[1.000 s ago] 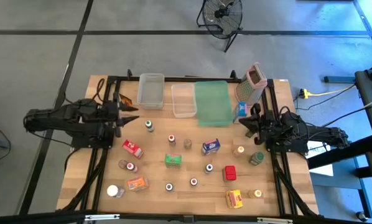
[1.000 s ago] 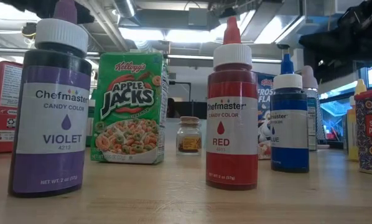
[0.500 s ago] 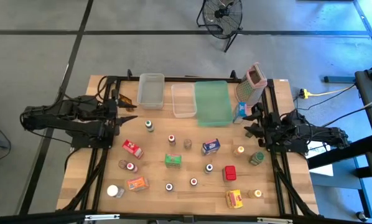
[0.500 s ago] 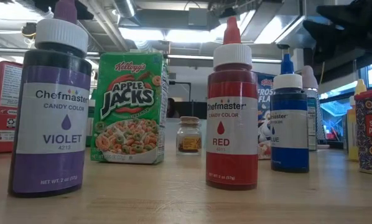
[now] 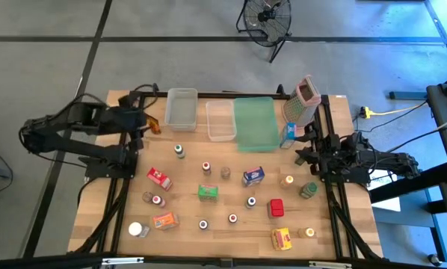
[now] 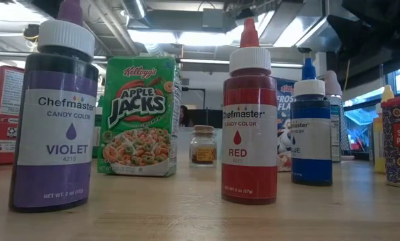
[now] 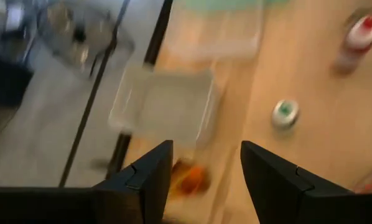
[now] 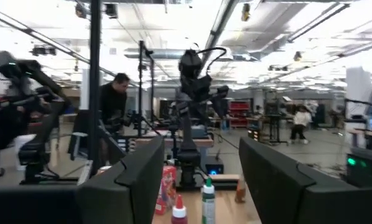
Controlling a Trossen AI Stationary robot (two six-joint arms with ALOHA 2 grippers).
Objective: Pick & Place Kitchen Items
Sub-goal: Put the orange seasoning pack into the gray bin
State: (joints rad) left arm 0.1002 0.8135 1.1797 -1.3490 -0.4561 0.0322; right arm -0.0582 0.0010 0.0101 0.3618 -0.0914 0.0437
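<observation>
Groceries spread over the tabletop [image 5: 231, 232], none held.
Bottles, jars and small boxes such as the green cereal box [image 5: 207, 192] stand in loose rows in front of two clear bins [image 5: 182, 107] and a green tray [image 5: 256, 124]. Left gripper [image 5: 150, 124] hangs beside the nearer bin, jaws apart and empty; right gripper [image 5: 303, 152] waits at the right edge, jaws apart.

Left gripper [image 5: 155, 125] swung left and toward the back of the table (jaws apart), right gripper [image 5: 300, 154] pulled slightly back
</observation>
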